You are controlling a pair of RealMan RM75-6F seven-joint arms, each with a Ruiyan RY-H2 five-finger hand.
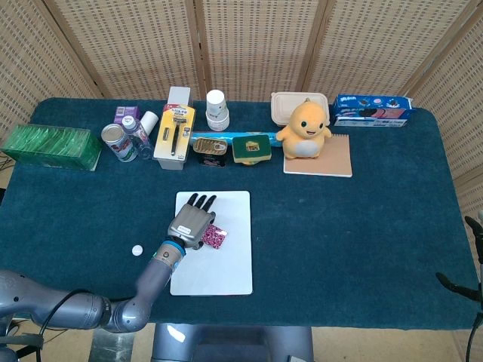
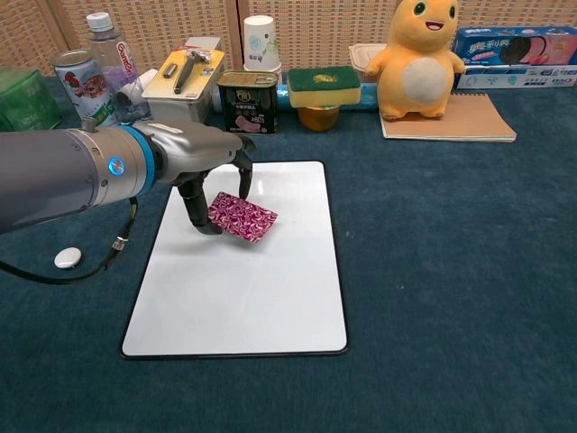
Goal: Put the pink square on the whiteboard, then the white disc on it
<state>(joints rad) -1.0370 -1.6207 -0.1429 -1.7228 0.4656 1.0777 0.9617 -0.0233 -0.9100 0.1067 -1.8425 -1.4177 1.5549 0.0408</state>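
My left hand (image 1: 192,223) (image 2: 209,155) is over the upper middle of the whiteboard (image 1: 220,273) (image 2: 236,302) and pinches the patterned pink square (image 1: 215,236) (image 2: 243,219) by its left edge. The square sits tilted over the board; I cannot tell whether it touches the surface. The small white disc (image 1: 136,250) (image 2: 68,258) lies on the blue cloth to the left of the board. Only a dark sliver of my right hand (image 1: 475,256) shows at the far right edge of the head view, its fingers unclear.
Along the back stand a green box (image 1: 51,146), a can (image 2: 83,79), a bottle (image 2: 112,54), a razor box (image 1: 174,136), a paper cup (image 2: 260,43), a tin (image 2: 248,101), a sponge on a jar (image 2: 323,94), a yellow plush (image 2: 419,59) on a notebook (image 2: 451,119), and a cookie box (image 2: 514,56).
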